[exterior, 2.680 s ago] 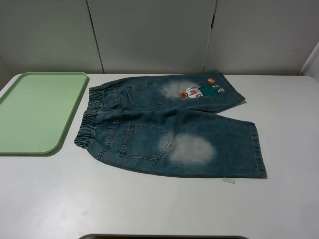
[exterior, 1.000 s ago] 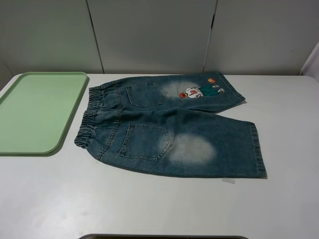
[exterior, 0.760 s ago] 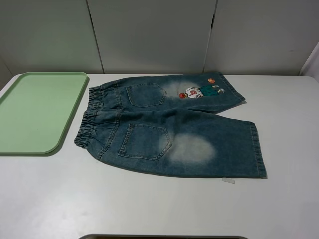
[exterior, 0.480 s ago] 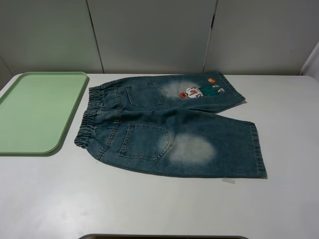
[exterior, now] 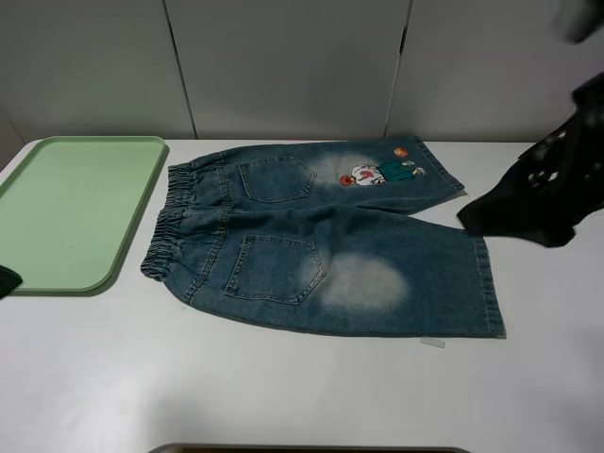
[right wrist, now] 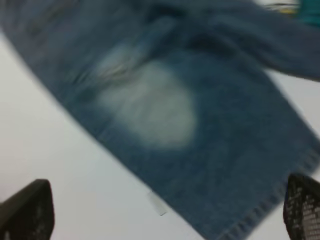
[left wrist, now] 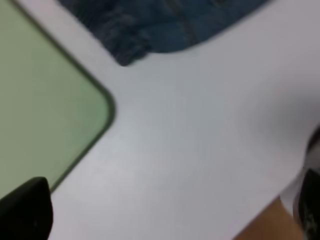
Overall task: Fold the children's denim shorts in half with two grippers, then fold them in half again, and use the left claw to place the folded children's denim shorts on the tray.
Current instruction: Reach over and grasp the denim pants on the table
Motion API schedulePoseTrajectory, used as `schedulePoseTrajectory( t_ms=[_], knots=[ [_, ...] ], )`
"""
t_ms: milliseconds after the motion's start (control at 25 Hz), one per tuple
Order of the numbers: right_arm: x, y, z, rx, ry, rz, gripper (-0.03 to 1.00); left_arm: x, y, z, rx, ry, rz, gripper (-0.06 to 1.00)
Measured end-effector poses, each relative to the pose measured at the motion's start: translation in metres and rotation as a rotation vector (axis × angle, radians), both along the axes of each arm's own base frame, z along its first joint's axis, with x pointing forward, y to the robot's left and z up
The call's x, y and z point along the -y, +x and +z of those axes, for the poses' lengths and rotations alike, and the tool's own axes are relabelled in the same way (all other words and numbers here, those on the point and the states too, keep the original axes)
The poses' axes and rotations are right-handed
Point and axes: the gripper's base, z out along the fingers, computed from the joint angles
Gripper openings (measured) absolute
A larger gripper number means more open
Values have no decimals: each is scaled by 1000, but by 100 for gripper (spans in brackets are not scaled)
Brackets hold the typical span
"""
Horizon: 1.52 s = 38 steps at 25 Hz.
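The children's denim shorts (exterior: 321,236) lie spread flat on the white table, waistband toward the tray, with the cartoon patch (exterior: 377,173) on the far leg. The pale-green tray (exterior: 71,208) lies empty at the left. My right gripper (exterior: 491,215) is a blurred black mass hovering beside the leg hems at the right. In the right wrist view it (right wrist: 165,207) is open above the near leg's pale patch (right wrist: 150,107). My left gripper (exterior: 6,280) just shows at the left edge by the tray's near corner. In the left wrist view it (left wrist: 167,205) is open above bare table, between the tray (left wrist: 45,110) and the waistband (left wrist: 135,35).
A small white tag (exterior: 431,343) lies on the table (exterior: 283,387) by the near leg's hem. Grey wall panels (exterior: 283,66) stand behind the table. A dark edge (exterior: 311,448) shows at the table's front.
Both arms have come into view: the right from the right side toward the leg hems, the left at the left edge by the tray. The shorts and tray have not moved.
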Motion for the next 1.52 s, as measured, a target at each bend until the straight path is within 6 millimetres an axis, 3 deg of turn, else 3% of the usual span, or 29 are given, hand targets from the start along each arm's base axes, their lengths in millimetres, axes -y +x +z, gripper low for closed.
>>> schedulePoseTrajectory(
  t_ms=[240,400,640,1000,1080,1160,1520],
  knots=[
    [-46,10,-34,-92,-178,291,69,39,17,-31,-148,173,-208,98],
    [-66,17,-60,-137,-324,419,69,55,34,-53,-215,263,-269,98],
    [-68,31,-82,-170,-458,463,69,73,54,-76,-203,325,-400,98],
    [-74,41,-100,-170,-520,539,69,93,87,-132,-233,536,-600,97],
    [-71,37,-117,-150,-549,614,69,93,88,-133,-229,538,-604,97],
    [-70,35,-121,-149,-555,628,69,101,98,-155,-220,576,-672,97],
    [-60,21,-153,-86,-557,697,69,109,110,-195,-245,651,-764,97]
  ],
)
